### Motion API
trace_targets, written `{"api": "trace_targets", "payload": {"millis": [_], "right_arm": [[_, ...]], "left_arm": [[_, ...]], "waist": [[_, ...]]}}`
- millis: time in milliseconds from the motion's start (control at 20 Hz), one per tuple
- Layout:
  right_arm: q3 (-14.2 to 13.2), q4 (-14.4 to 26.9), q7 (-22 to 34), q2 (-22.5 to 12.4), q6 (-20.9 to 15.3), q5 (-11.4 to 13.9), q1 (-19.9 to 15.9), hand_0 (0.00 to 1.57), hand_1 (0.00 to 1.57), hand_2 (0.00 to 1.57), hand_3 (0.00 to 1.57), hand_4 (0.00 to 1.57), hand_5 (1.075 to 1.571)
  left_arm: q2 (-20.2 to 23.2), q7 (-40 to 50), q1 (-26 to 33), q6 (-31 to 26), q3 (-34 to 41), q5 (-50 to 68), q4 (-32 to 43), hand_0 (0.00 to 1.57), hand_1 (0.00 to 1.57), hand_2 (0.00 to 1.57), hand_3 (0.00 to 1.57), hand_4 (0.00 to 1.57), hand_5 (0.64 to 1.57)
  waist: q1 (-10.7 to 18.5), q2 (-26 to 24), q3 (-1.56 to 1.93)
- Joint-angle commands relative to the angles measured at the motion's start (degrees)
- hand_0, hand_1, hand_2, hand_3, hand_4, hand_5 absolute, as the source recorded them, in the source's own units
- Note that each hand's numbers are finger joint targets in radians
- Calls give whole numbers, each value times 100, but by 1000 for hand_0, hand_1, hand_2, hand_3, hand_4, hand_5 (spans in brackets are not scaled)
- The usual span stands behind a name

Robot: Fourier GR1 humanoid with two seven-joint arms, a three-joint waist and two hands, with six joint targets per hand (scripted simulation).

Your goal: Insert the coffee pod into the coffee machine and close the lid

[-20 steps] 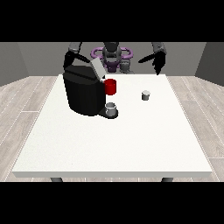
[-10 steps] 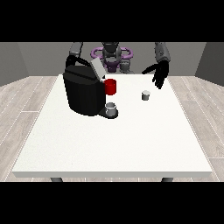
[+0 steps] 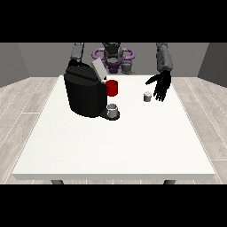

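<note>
A large white table (image 3: 111,146) fills the room, with the robot standing at its far edge.

At about ten o'clock on the tabletop sits a bulky black coffee machine (image 3: 84,93), its grey lid (image 3: 98,69) tilted up and open. A red cylindrical part (image 3: 112,88) juts from its side, and a small grey cup (image 3: 112,110) stands on its base.

Behind the machine, at the view's left, an arm comes down; its hand is hidden, so I cannot tell how its fingers lie.

At roughly one o'clock, well apart from the machine, stands the small grey cylindrical coffee pod (image 3: 147,96), upright on the bare table.

Just beside the pod, the black hand at the view's right (image 3: 161,85) hangs over it, fingers straight and spread apart, pointing down, holding nothing. Whether any fingertip touches the pod is unclear.

The pod looks light, stiff and smooth-sided, so it would likely tip or skid if nudged. Its best hold seems to be across its round wall, thumb on one side and fingers opposite, keeping it upright for the open chamber beneath the lid.
</note>
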Motion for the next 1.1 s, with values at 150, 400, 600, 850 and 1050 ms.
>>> {"api": "trace_targets", "payload": {"millis": [150,400,600,850,1050], "right_arm": [[40,106,294,14,-41,171,-429,0,0,0,0,0,1571],[82,464,69,125,-19,176,-346,0,0,0,0,0,1571],[85,613,-116,174,-87,58,-404,0,0,0,0,0,1571],[53,529,-125,9,244,30,-348,0,0,0,0,0,1571],[-25,638,-246,131,112,-17,-73,0,0,0,0,0,1571]], "left_arm": [[-390,-515,-405,976,-84,-654,740,760,760,877,622,0,1571],[-406,-460,-610,1361,-367,-1241,796,1071,1071,1107,914,448,1571],[-105,-595,-743,1174,-503,-1592,1120,924,924,1016,845,413,1571],[-119,-430,-752,1345,-725,-2096,1565,912,912,1036,891,335,1571],[-201,-544,-647,1225,-836,-2314,1860,789,789,960,845,392,1571]], "waist": [[7,171,-3],[-20,75,-1],[28,128,0],[-280,194,-2],[-143,-103,-1]]}}
